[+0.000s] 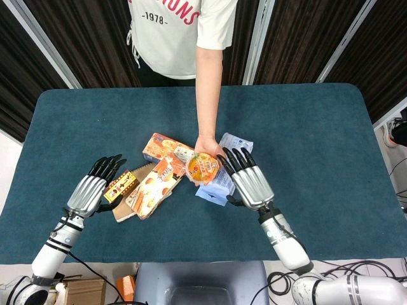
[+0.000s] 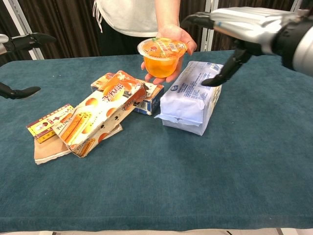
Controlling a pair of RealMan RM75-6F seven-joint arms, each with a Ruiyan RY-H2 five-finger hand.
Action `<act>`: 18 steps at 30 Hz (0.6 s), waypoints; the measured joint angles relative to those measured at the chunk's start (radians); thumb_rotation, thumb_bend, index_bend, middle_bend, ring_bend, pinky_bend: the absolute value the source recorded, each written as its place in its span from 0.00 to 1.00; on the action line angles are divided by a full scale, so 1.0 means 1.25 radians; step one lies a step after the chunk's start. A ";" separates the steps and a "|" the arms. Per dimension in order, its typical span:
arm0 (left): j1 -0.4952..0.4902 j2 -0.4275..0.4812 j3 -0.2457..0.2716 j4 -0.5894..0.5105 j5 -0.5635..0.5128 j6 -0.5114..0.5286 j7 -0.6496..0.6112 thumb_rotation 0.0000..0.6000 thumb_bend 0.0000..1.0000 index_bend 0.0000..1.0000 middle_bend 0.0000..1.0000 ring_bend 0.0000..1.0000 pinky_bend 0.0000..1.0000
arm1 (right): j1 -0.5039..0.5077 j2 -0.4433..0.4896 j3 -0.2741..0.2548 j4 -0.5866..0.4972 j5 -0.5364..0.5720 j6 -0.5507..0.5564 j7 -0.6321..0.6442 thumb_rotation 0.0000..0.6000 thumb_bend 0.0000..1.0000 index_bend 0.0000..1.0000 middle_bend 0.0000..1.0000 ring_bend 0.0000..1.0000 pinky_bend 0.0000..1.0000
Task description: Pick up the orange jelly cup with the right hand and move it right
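Right hand (image 1: 250, 180) hovers, fingers apparently spread, beside person-held orange jelly cup (image 2: 162, 58).

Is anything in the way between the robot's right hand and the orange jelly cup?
The person's hand is cupped under and behind the jelly cup, holding it above the table. The right hand hovers beside it, over the white pack. Nothing visible lies in the gap between them.
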 measured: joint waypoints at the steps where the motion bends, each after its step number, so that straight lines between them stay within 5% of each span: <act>1: 0.001 0.004 0.001 -0.004 -0.002 0.002 0.004 1.00 0.35 0.00 0.00 0.00 0.00 | 0.010 -0.010 0.001 -0.004 0.011 0.006 -0.019 1.00 0.13 0.00 0.00 0.00 0.00; 9: 0.019 0.033 0.010 -0.019 -0.016 0.017 0.011 1.00 0.35 0.00 0.00 0.00 0.00 | 0.115 -0.127 0.034 0.005 0.154 0.075 -0.171 1.00 0.13 0.00 0.00 0.00 0.00; 18: 0.034 0.058 0.023 -0.031 0.000 0.040 0.011 1.00 0.35 0.00 0.00 0.00 0.00 | 0.226 -0.245 0.089 0.123 0.248 0.119 -0.219 1.00 0.13 0.01 0.03 0.00 0.06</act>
